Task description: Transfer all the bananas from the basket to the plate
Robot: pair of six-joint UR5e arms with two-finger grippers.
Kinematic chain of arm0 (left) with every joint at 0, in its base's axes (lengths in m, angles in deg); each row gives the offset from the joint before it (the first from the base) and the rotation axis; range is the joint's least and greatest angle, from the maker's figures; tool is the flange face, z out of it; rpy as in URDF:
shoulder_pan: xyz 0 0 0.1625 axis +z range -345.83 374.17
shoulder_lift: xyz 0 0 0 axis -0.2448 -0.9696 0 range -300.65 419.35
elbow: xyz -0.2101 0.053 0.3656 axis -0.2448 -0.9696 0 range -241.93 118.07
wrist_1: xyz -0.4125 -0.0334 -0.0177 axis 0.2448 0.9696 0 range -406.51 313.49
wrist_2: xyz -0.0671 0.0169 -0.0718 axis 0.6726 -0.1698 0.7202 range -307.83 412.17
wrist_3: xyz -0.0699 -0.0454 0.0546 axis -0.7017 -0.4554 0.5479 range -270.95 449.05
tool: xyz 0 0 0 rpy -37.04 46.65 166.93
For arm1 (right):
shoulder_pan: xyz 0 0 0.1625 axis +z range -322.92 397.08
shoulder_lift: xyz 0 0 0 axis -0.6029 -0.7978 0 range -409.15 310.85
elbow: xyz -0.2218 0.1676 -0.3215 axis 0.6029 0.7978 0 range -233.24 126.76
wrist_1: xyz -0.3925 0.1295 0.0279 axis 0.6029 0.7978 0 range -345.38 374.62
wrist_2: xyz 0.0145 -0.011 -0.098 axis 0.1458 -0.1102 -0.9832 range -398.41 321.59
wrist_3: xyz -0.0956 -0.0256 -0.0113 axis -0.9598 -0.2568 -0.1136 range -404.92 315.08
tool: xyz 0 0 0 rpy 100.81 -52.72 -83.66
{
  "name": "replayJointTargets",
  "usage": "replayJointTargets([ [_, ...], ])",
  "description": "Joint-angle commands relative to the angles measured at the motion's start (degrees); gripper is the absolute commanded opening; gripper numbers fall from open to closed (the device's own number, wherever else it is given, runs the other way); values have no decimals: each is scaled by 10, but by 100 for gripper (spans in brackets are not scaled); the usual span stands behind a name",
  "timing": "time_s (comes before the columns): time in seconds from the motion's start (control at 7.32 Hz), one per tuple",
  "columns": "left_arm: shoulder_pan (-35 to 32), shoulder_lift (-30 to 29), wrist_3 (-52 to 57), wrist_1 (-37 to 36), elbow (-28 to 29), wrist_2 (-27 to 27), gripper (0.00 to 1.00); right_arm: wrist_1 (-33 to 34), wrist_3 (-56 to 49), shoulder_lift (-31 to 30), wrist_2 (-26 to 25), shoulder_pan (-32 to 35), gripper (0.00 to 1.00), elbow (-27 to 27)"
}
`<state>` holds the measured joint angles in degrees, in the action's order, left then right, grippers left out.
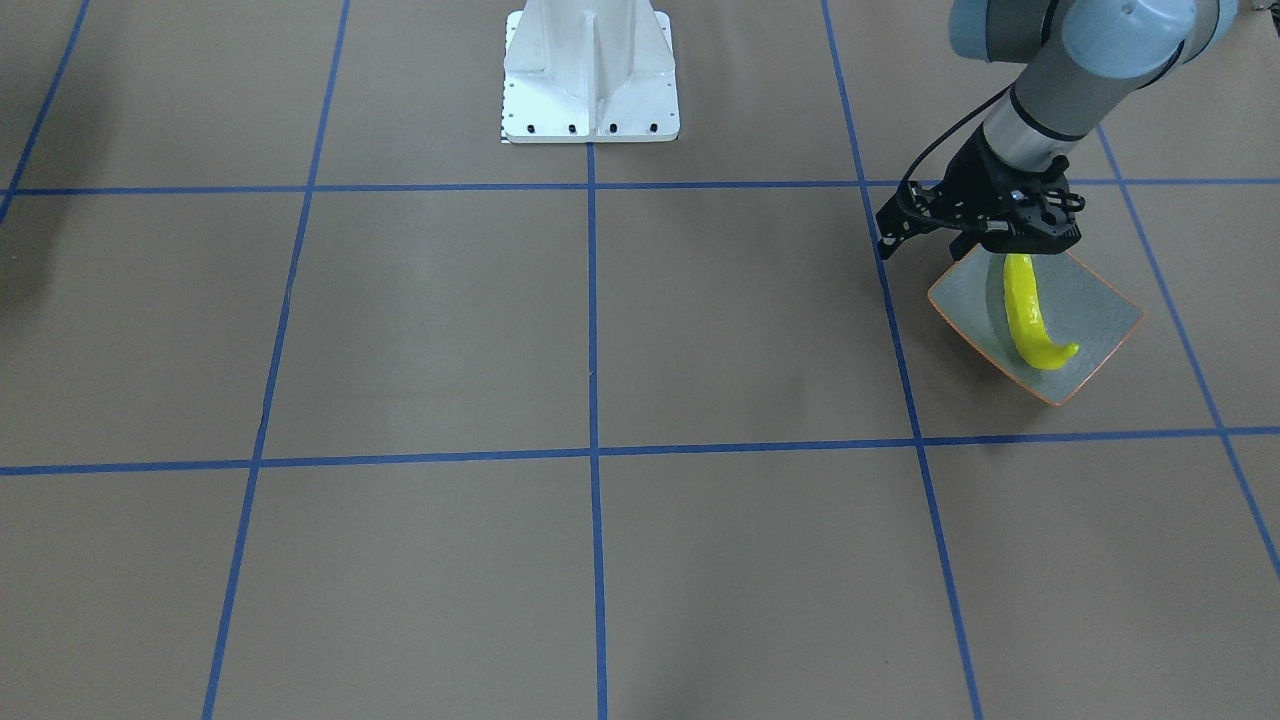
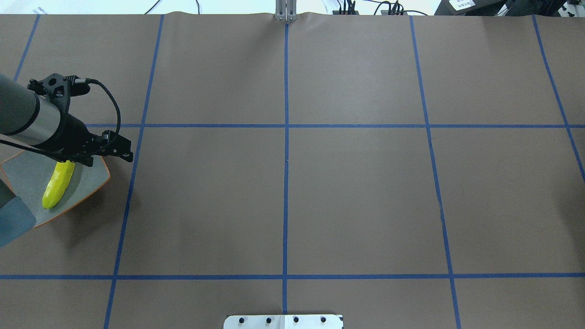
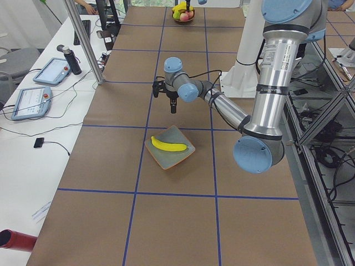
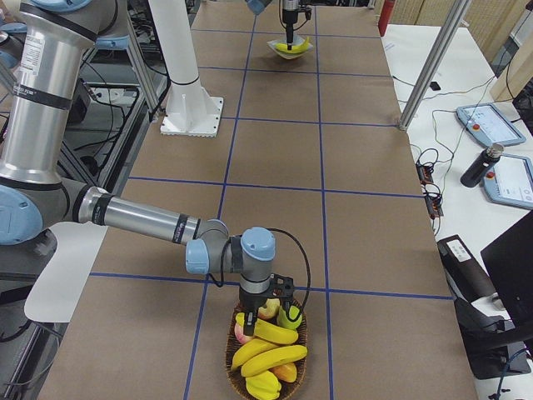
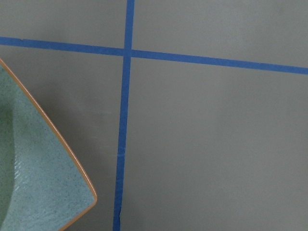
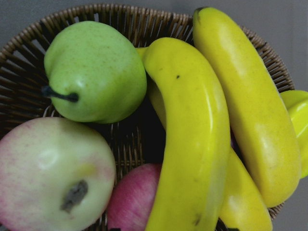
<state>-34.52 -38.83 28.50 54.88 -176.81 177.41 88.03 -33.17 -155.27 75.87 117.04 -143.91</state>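
One yellow banana (image 1: 1028,320) lies on the grey-green plate (image 1: 1095,310) with its orange-brown rim; it also shows in the overhead view (image 2: 57,185). My left gripper (image 1: 1010,250) hangs over the far end of the plate (image 2: 27,183), above the banana and apart from it, holding nothing; its jaws are open. The left wrist view shows only a plate corner (image 5: 33,183). My right gripper (image 4: 265,312) is down at the wicker basket (image 4: 237,367), just above several bananas (image 6: 192,139). Its fingers show in no close view.
The basket also holds a green pear (image 6: 96,72), a pale apple (image 6: 48,173) and a red apple (image 6: 132,202). The white robot base (image 1: 590,80) stands at the table's near-robot edge. A metal pole (image 3: 83,39) and tablets stand on the operators' side.
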Motion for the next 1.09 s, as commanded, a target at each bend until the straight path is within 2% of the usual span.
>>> replayJointTargets([
  [0.0, 0, 0, 0, 3, 0, 1, 100, 3, -31, 6, 15, 0, 0, -4],
  [0.41, 1, -1, -1, 11, 3, 2, 100, 9, -73, 12, 21, 53, 0, -14],
  [0.68, 1, -1, -1, 11, 1, 2, 100, 48, -110, 27, 21, 99, 0, -35],
  [0.96, 1, -1, -1, 12, 0, 2, 100, 43, -111, 21, 13, 108, 0, -36],
])
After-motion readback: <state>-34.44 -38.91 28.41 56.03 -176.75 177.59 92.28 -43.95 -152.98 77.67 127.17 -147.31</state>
